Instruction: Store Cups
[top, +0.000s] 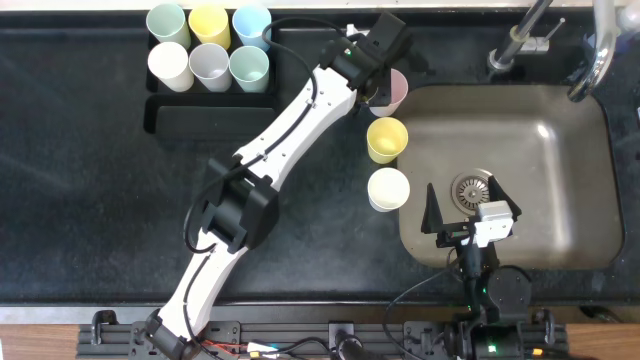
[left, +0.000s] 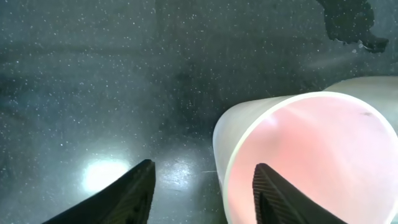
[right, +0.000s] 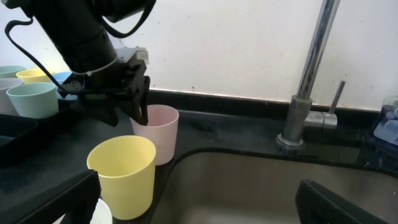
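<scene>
The step in hand is the pick-up of the pink cup (left: 311, 162), which stands upright on the tabletop (top: 80, 200) just beside the sink (top: 540, 140), at its far corner on the tray side. The left arm (top: 300, 110) reaches to it. The left jaws are open and grip nothing yet. They straddle the cup's wall, one finger inside the mouth and one outside.

A yellow cup (top: 386, 139) and a white cup (top: 388, 188) wait along the same sink edge, close to each other. Six cups (top: 209, 45) already stand in the black tray (top: 180, 115), well apart from the sink.

The right jaws hang wide open and empty over the sink basin.

Next, the left jaws should pinch the wall firmly, lift straight up so the yellow cup is not nudged, then carry the cup away from the sink to the tray.
</scene>
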